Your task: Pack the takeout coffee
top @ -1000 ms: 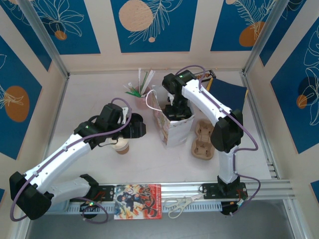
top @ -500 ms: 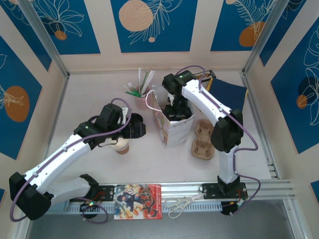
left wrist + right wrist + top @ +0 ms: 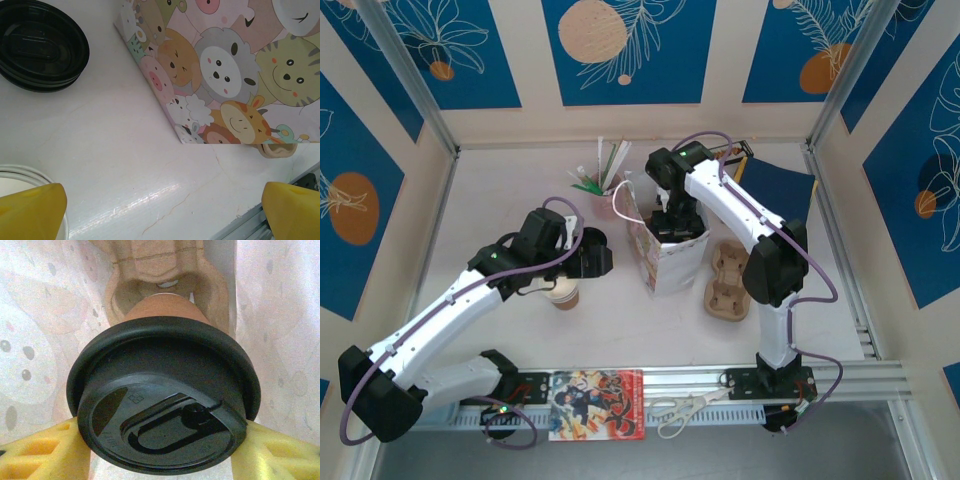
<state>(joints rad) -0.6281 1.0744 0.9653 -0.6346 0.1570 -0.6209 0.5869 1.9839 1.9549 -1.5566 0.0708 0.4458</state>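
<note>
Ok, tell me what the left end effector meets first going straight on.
Probably the bare table just short of the animal-print bag; the left end effector, jaws open, tilts downward, but depth is unclear.

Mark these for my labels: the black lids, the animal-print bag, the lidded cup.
black lids (image 3: 42, 47), left wrist view, top lid's centre.
animal-print bag (image 3: 225, 75), left wrist view, printed side.
lidded cup (image 3: 162, 400), right wrist view, top of its lid.

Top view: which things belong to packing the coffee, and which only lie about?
Job: lidded coffee cup, open paper cup, cartoon gift bag, black lids, pulp cup carrier.
Lying about: scissors, comic book, cup of straws.
</note>
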